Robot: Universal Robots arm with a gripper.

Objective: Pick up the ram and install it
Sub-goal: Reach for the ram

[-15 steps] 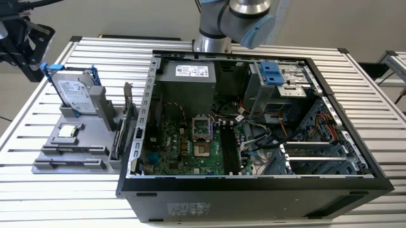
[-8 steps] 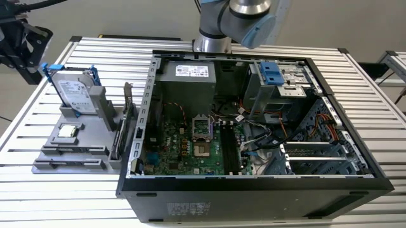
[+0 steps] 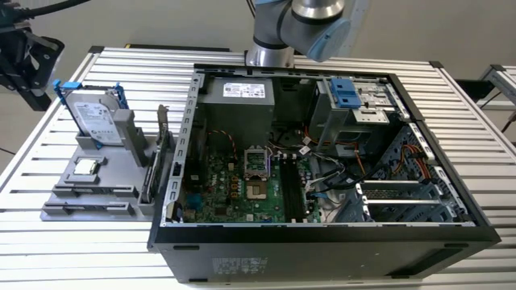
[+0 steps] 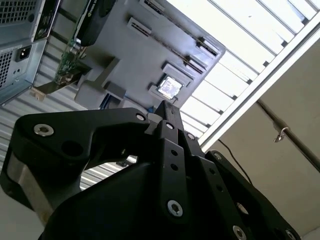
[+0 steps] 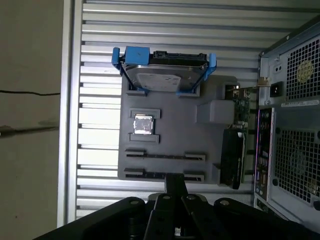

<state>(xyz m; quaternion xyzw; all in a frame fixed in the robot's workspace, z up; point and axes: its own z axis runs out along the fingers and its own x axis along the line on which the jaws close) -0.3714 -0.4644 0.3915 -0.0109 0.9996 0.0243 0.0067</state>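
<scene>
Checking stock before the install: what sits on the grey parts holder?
On the holder: a blue-framed hard drive upright, a square chip lying flat, an expansion card on edge. The surface beneath the drive is covered.

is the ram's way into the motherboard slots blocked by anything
Nothing visible covers the ram slots; loose cables lie just to the exterior view's right of them. From the gray tray side, the upright expansion card and the case wall stand between.
</scene>
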